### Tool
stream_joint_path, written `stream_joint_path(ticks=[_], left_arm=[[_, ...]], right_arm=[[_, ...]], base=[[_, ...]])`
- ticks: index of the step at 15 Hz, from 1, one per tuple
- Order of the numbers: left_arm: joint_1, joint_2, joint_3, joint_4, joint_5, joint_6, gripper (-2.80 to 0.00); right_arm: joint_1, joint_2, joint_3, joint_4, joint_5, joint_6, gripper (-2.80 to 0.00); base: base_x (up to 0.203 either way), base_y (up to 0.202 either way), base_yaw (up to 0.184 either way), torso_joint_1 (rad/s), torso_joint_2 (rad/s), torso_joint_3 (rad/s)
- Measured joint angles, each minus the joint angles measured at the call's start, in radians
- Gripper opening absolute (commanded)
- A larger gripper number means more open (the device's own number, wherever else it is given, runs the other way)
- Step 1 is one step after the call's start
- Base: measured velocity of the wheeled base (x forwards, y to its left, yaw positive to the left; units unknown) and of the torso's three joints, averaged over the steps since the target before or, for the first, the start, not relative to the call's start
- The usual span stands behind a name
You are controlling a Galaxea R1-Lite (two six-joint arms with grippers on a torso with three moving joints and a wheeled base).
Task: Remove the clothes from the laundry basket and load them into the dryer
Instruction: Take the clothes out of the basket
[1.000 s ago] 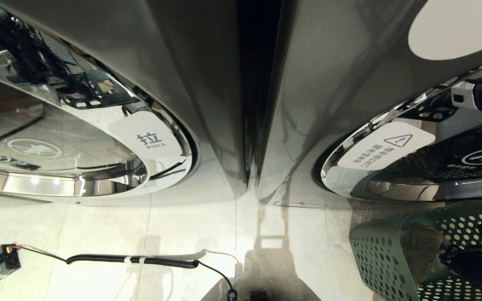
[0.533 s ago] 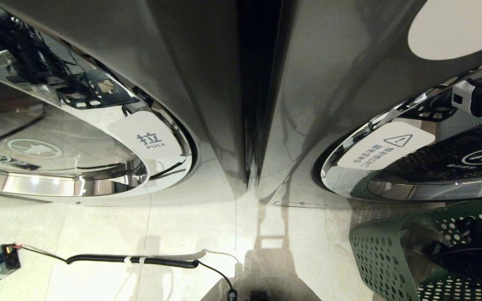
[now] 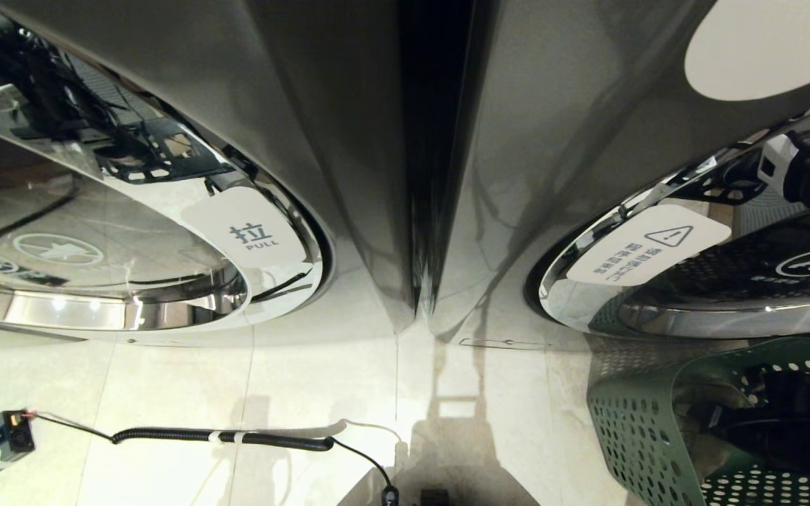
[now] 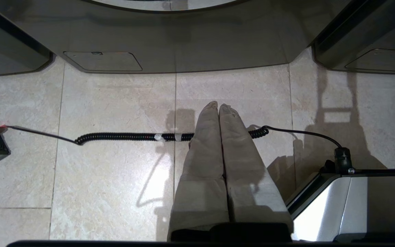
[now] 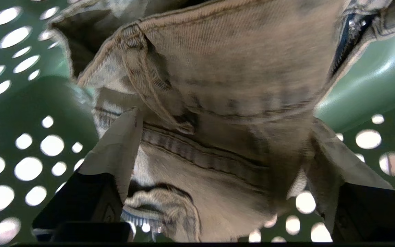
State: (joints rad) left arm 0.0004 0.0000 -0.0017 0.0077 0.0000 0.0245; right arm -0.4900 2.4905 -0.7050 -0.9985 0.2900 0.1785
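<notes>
Down inside the green perforated plastic laundry basket (image 5: 19, 113), the right gripper (image 5: 218, 151) stands with its cloth-covered fingers (image 5: 118, 144) spread wide on either side of one faded beige denim garment (image 5: 225, 79), its waistband seam running across the frame; whether they touch it is unclear. Lower centre of the left wrist view, the left gripper (image 4: 219, 107) has fingers pressed together above the tiled floor (image 4: 115, 178), over one coiled black cable (image 4: 122, 137). Two round chrome-rimmed dryer doors (image 3: 166, 232) show in the head view.

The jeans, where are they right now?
The jeans lie inside the green laundry basket, on the robot's right below the dryer door, between the right gripper's open jaws.
</notes>
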Motion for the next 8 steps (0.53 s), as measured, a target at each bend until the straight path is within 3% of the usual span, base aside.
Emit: stream_joint_path(ticks=[1,8], left_arm=[[0.0,0.0,0.0,0.0,0.0,0.0,-2.8],[0.0,0.0,0.0,0.0,0.0,0.0,-2.8]], right_arm=[[0.0,0.018,-0.018,0.001,0.001,0.002,-2.8],[0.001,0.058,-0.089,0.025,-0.001,0.007,-2.8]], base=[[0.0,0.0,0.0,0.0,0.0,0.0],[0.0,0.0,0.0,0.0,0.0,0.0]])
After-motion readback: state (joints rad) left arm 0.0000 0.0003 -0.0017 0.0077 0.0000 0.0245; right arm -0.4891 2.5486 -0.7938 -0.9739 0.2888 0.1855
